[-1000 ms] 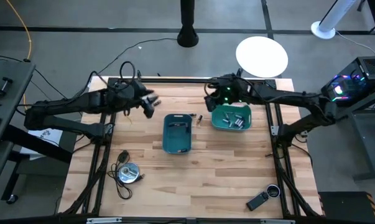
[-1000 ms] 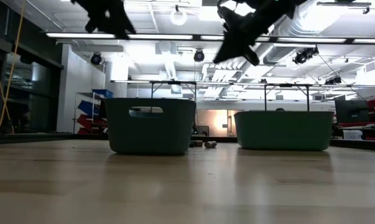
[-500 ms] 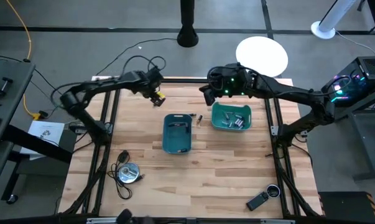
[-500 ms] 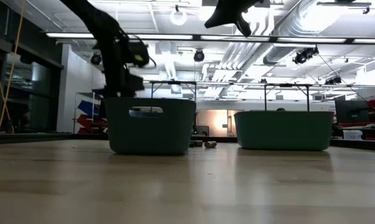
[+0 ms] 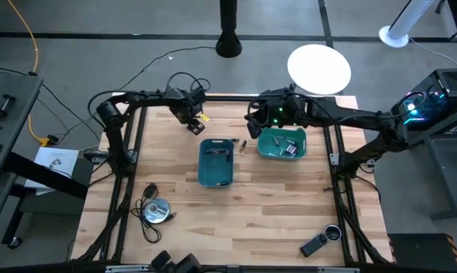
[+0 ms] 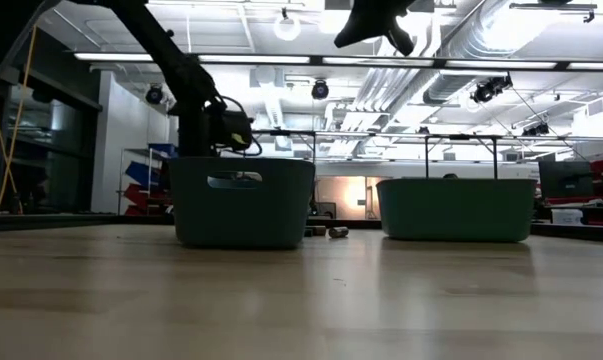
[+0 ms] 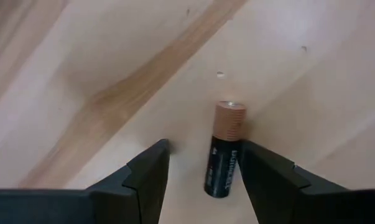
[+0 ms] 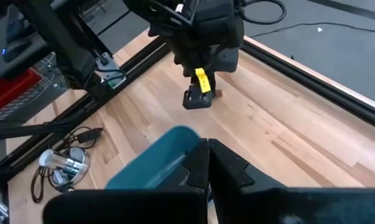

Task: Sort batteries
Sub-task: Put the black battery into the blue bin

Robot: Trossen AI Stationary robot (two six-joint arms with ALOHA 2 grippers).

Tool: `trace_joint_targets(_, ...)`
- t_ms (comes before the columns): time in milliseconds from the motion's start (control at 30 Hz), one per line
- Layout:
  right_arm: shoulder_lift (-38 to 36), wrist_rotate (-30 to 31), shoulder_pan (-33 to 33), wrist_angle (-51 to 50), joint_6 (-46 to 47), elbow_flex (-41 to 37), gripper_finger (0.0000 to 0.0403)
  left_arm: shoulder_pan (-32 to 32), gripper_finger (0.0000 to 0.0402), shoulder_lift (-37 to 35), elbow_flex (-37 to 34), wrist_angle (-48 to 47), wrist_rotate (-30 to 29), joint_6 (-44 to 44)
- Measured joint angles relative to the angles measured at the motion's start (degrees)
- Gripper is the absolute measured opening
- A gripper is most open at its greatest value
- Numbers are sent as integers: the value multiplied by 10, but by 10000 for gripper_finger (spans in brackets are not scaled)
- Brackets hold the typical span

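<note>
In the left wrist view, a black battery (image 7: 224,152) with a coppery end lies flat on the wood. My left gripper (image 7: 204,149) is open, with one finger on each side of it. In the high view that gripper (image 5: 192,125) is low, near the table's far edge and left of the blue bin (image 5: 215,161). My right gripper (image 8: 207,149) is shut and empty. It hangs high (image 6: 381,15) over the gap between the bins (image 5: 252,121). The green bin (image 5: 283,142) holds several batteries. Two more batteries (image 5: 242,144) lie on the table between the bins. My left gripper comes down from above with its fingers along the battery's two long sides. The battery's black end (image 7: 232,171) lies close against one finger (image 7: 262,174), and I cannot tell whether they touch. The battery rests flat on the table.
A silver disc with a black cable (image 5: 156,210) lies near the table's near-left corner. A black remote-like device (image 5: 314,245) and a small round object (image 5: 333,232) lie near the near-right corner. Bare wood stretches between them in front of the bins.
My left gripper has come down from high up until it is low over the table beside the blue bin. My right gripper has risen.
</note>
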Motion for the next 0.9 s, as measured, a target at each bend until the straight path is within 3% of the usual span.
trace_joint_targets(100, 0, 6, 5, 0, 1, 0, 0, -10, 159, 14, 2, -11, 4, 18)
trace_joint_targets(267, 0, 6, 11, 0, 1, -1, 0, -29, 29, -3, -1, -12, 0, 41)
trace_joint_targets(500, -5, 7, 14, -22, 1, -1, 0, -22, 33, -140, -2, 14, -29, 22)
trace_joint_targets(600, -8, 14, 14, -28, 0, -1, 0, -39, 32, -199, -3, 52, 10, 12)
trace_joint_targets(700, -12, 24, 14, -32, -1, -1, 0, -89, 32, -242, -1, 75, 66, -12)
trace_joint_targets(900, -13, 25, 14, -40, -1, -1, 0, -250, 32, -252, -2, 75, 69, -43)
